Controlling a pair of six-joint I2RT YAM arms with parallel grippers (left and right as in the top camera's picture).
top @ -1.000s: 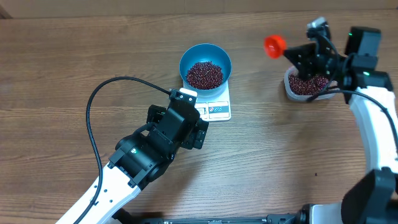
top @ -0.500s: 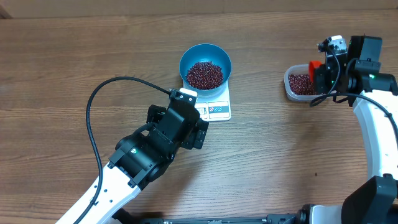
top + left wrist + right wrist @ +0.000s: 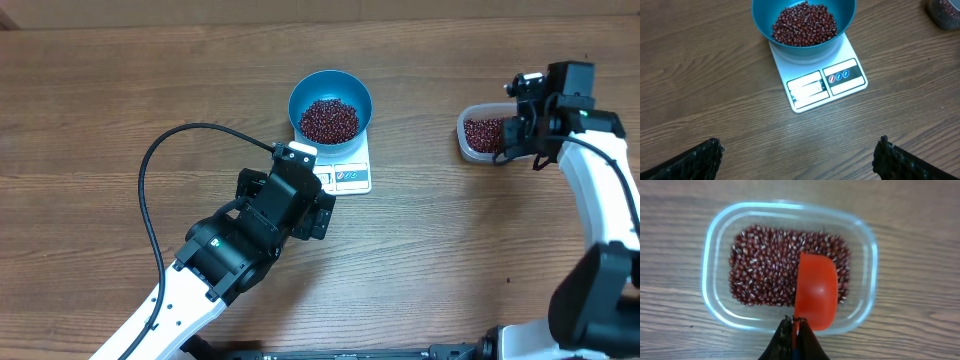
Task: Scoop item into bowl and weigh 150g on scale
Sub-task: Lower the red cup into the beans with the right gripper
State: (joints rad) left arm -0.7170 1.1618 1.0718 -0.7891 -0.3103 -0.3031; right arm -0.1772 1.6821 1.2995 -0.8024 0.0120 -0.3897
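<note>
I see a brown wood-grain counter point(image 3: 90, 90) filling my overhead view. A flat white scale point(image 3: 348, 177) lies directly on it, with the display panel and blue markings along its lower edge in that view. Well apart to the right of the scale, a clear rounded-rectangular tub point(image 3: 461, 133) sits on the bare wood. Left of the scale a black cable point(image 3: 143, 200) loops over the counter; I cannot tell whether it touches.

Overhead and closer left wrist share the scale point(image 3: 348, 177), seemingly top-down.
</note>
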